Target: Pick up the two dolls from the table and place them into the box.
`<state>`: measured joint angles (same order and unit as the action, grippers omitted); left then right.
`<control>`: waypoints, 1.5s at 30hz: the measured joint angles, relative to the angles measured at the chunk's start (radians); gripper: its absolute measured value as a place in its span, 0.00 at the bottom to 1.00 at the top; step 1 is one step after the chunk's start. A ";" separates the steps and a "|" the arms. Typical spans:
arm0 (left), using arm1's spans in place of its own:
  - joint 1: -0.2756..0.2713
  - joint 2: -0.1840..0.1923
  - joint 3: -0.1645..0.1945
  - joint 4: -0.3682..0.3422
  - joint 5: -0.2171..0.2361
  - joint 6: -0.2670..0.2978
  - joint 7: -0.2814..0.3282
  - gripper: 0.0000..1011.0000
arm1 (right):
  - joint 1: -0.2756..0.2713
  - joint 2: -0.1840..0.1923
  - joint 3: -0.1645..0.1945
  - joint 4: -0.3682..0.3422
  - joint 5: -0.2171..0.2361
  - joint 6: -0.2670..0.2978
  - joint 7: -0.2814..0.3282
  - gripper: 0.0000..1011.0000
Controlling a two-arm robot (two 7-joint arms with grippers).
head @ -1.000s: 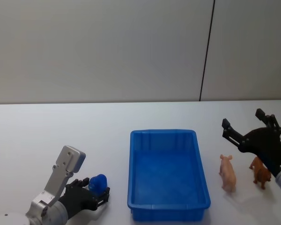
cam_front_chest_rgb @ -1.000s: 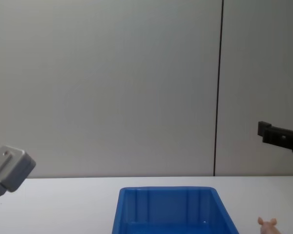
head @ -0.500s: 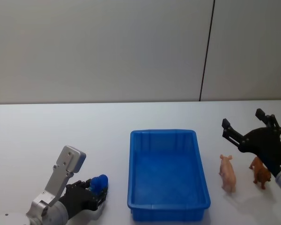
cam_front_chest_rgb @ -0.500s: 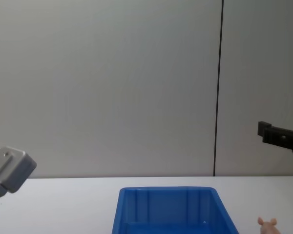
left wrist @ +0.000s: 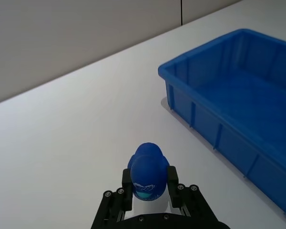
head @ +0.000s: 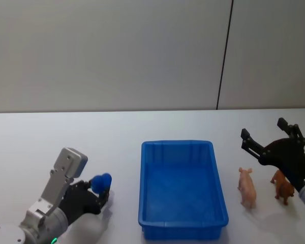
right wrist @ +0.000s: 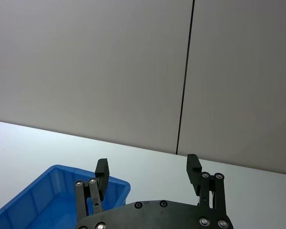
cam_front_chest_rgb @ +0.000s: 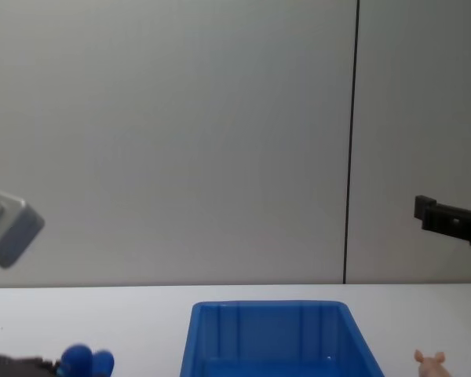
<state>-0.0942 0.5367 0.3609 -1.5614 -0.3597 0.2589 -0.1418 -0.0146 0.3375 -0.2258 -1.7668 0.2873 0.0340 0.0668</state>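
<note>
**Dolls standing on the table beside the box; right gripper open above them**

The 2 dolls stand upright on the white table [head: 66, 137]. The pink doll [head: 247, 186] is pale peach, pig-like, with small pointed ears. The brown doll [head: 283, 187] is darker, reddish brown, and partly covered by the right arm. Both lie nearer the robot than the right gripper's fingertips: the pink doll below the box-side finger, the brown doll below the outer finger. The dolls are close together but apart, and the pink doll is near the box [head: 177, 143] without touching it. The box is a bright blue rectangular bin with ribbed inner walls, and it sits beyond the box-side finger.

The right gripper [head: 263, 129] is held clear of the table and points forward toward the wall. Its 2 black fingers [right wrist: 102, 168] are spread wide with nothing between them.

The left gripper [left wrist: 149, 183] sits low over the table, well apart from the box on its other side. Its fingers [left wrist: 127, 183] are clamped on a small rounded blue toy [left wrist: 148, 171], which stands upright between them. The grey wrist housing [head: 68, 165] rises behind the fingers.
</note>
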 joint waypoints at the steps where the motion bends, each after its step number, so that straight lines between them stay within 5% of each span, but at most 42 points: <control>1: 0.000 0.002 -0.002 -0.005 0.003 -0.005 -0.001 0.43 | 0.000 0.000 0.000 0.000 0.000 0.000 0.000 0.99; 9: -0.010 0.016 -0.016 -0.032 0.023 -0.052 -0.050 0.38 | 0.000 0.000 0.000 0.000 0.000 0.000 0.000 0.99; 25: -0.061 0.012 -0.022 -0.023 0.030 -0.104 -0.270 0.28 | 0.000 0.000 0.000 0.000 0.000 0.000 0.000 0.99; 41: -0.164 -0.048 0.006 0.081 0.036 -0.119 -0.553 0.18 | 0.000 0.000 0.000 0.000 0.000 0.000 0.000 0.99; 45: -0.197 -0.071 0.017 0.120 0.041 -0.127 -0.614 0.26 | 0.000 0.000 0.000 0.000 0.000 0.000 0.000 0.99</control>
<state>-0.2911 0.4652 0.3776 -1.4417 -0.3184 0.1314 -0.7563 -0.0146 0.3375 -0.2258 -1.7667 0.2873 0.0340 0.0667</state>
